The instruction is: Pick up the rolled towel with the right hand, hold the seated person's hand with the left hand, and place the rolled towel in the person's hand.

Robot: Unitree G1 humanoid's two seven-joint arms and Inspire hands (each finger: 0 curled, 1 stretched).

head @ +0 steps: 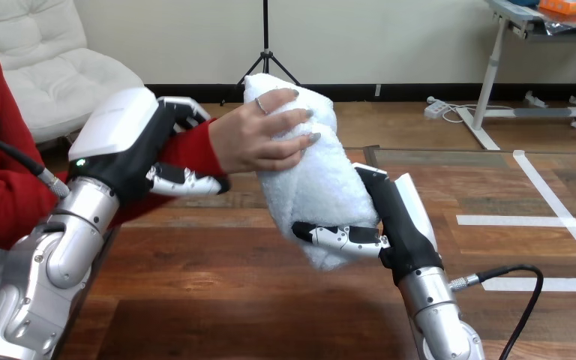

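The left hand (136,146) is partly open at the person's wrist (199,146), thumb beneath the red sleeve. The person's hand (259,139) grips the upper end of the rolled towel (316,184), held above the counter (225,300). The right hand (394,225) clasps its lower end, thumb across.

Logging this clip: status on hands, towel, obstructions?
Left hand partly open at the person's wrist. Right hand shut on rolled towel, held aloft. Person's hand grips towel's upper end. Nothing in the way.

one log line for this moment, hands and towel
left hand: partly open at person's wrist | right hand: shut on rolled towel | person's hand: fingers over towel's upper end | phase: handover, not released
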